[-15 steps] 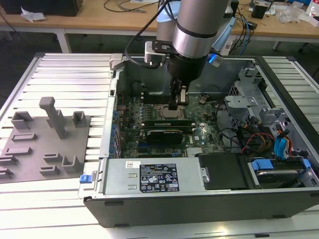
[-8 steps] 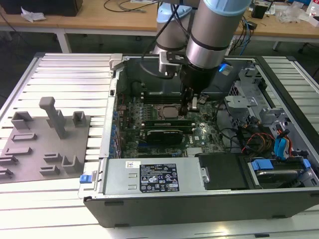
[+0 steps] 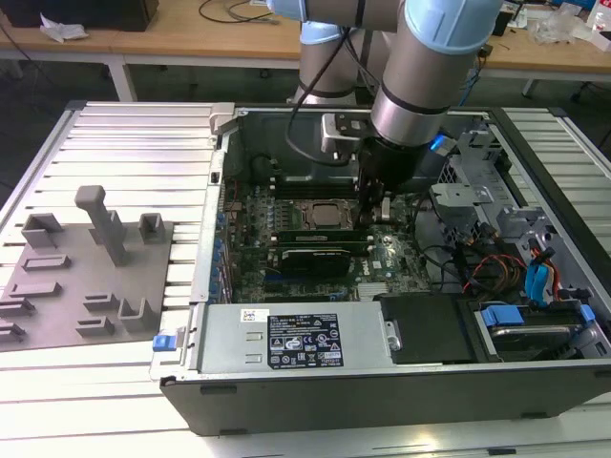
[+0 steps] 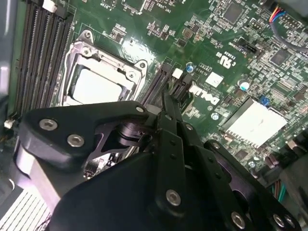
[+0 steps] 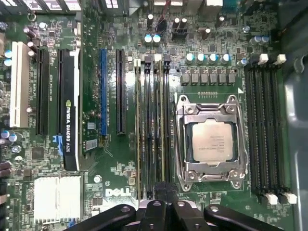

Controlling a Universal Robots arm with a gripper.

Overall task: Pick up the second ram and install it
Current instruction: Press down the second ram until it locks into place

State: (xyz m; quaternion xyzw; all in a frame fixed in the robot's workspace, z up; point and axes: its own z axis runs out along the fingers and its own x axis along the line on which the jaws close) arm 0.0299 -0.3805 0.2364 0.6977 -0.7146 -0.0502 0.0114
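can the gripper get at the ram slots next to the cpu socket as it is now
Probably yes: the gripper sits directly over the ram slots beside the processor socket, with nothing visible between them.

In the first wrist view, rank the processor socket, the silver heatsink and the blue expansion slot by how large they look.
1. Processor socket, clearly the largest.
2. Silver heatsink, smaller in area.
3. Blue expansion slot, long but very narrow, the smallest in area.

wooden desks (image 3: 191,38), dark floor (image 3: 57,86)

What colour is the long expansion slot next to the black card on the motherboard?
Blue, clearest in the first wrist view.
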